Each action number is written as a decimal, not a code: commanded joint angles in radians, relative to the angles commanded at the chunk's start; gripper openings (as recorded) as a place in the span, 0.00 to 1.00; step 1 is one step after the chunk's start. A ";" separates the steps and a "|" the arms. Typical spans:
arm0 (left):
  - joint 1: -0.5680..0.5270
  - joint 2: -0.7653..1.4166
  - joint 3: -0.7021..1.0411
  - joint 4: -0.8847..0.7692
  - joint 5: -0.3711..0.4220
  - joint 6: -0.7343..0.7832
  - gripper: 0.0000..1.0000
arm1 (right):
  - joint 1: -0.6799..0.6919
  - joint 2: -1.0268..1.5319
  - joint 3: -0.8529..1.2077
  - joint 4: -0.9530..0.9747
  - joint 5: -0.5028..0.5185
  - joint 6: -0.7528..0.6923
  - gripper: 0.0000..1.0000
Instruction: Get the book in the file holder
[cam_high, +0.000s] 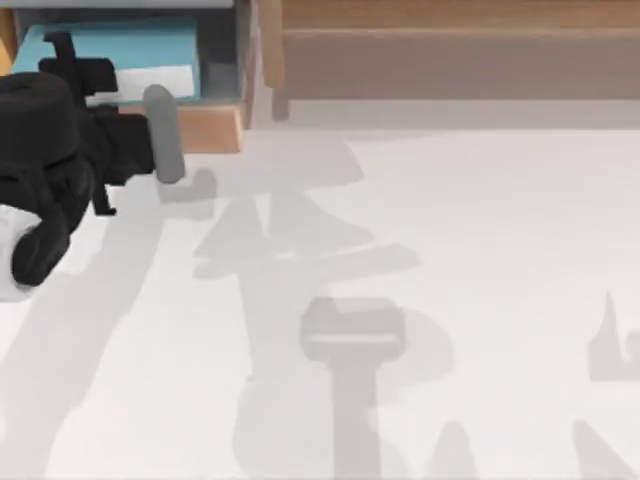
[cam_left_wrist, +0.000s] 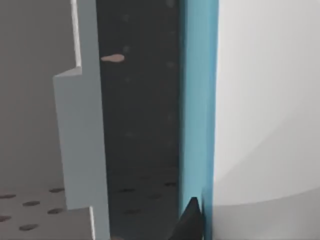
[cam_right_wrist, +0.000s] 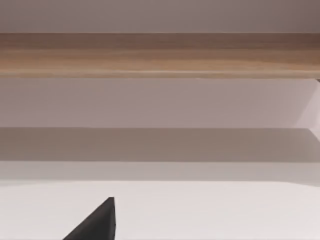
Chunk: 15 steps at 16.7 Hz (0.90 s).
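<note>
Our left jaws clench the thin teal-blue book inside the grey-walled file holder; our right jaws' state we cannot tell.

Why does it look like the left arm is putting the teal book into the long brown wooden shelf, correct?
Not quite. In the top view the left gripper has the book over the grey-walled file holder, not the brown wooden shelf to its right.

brown wooden shelf | along table's far edge (long) | white table

Bright, even light; soft table shadows
</note>
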<state>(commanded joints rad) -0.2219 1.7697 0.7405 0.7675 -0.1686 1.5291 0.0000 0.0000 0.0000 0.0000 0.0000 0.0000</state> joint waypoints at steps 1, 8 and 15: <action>0.004 0.015 0.018 -0.001 0.001 0.001 0.00 | 0.000 0.000 0.000 0.000 0.000 0.000 1.00; 0.007 0.084 0.087 -0.004 0.013 0.010 0.00 | 0.000 0.000 0.000 0.000 0.000 0.000 1.00; 0.007 0.084 0.087 -0.004 0.013 0.010 0.53 | 0.000 0.000 0.000 0.000 0.000 0.000 1.00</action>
<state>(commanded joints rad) -0.2150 1.8536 0.8274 0.7635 -0.1555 1.5390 0.0000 0.0000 0.0000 0.0000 0.0000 0.0000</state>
